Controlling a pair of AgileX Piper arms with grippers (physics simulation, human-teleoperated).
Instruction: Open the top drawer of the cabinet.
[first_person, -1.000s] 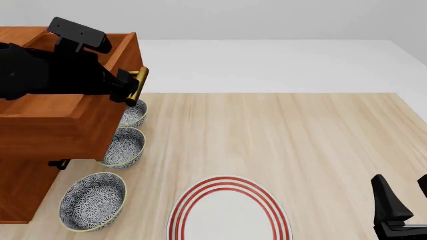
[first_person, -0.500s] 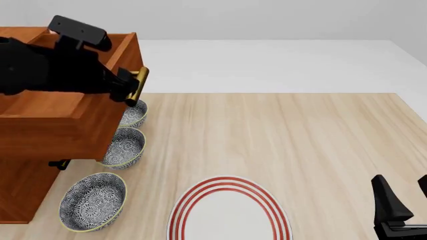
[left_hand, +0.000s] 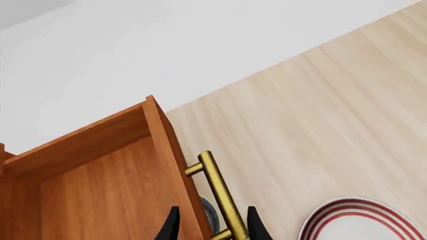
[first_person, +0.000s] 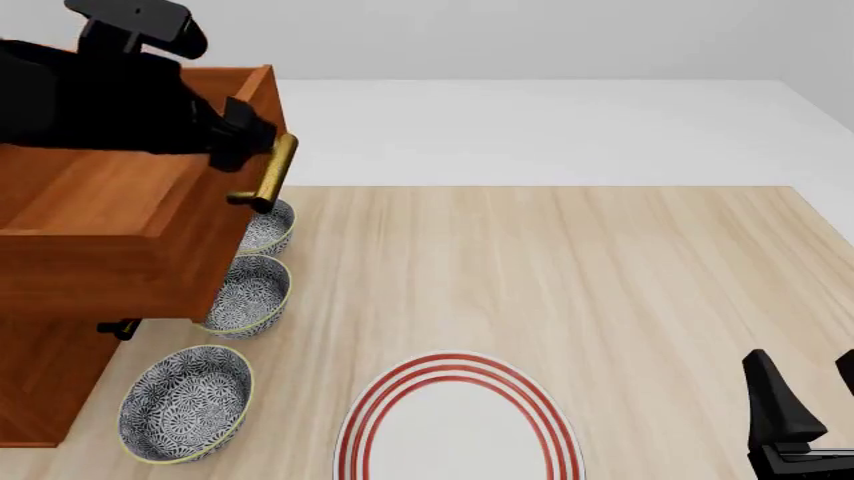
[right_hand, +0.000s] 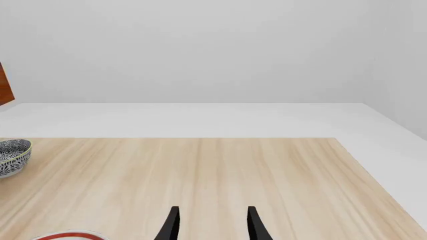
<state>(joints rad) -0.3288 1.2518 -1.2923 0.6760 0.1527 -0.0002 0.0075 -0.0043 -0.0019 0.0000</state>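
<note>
A bare simulated tabletop scene, not a furnished room: a pale wood-grain table (first_person: 641, 280) sits against blank white, with patterned bowls (first_person: 187, 400) at 8 o'clock beside a wooden cabinet (first_person: 54, 390) and a red-ringed plate (first_person: 461, 420) at 6.

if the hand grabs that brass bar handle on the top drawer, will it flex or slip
The brass bar handle looks like a stiff metal rod on two posts, so probably no flex. Its smooth round surface could let fingertips slide along it. The top drawer, already pulled out, would likely slide rather than tip.
</note>
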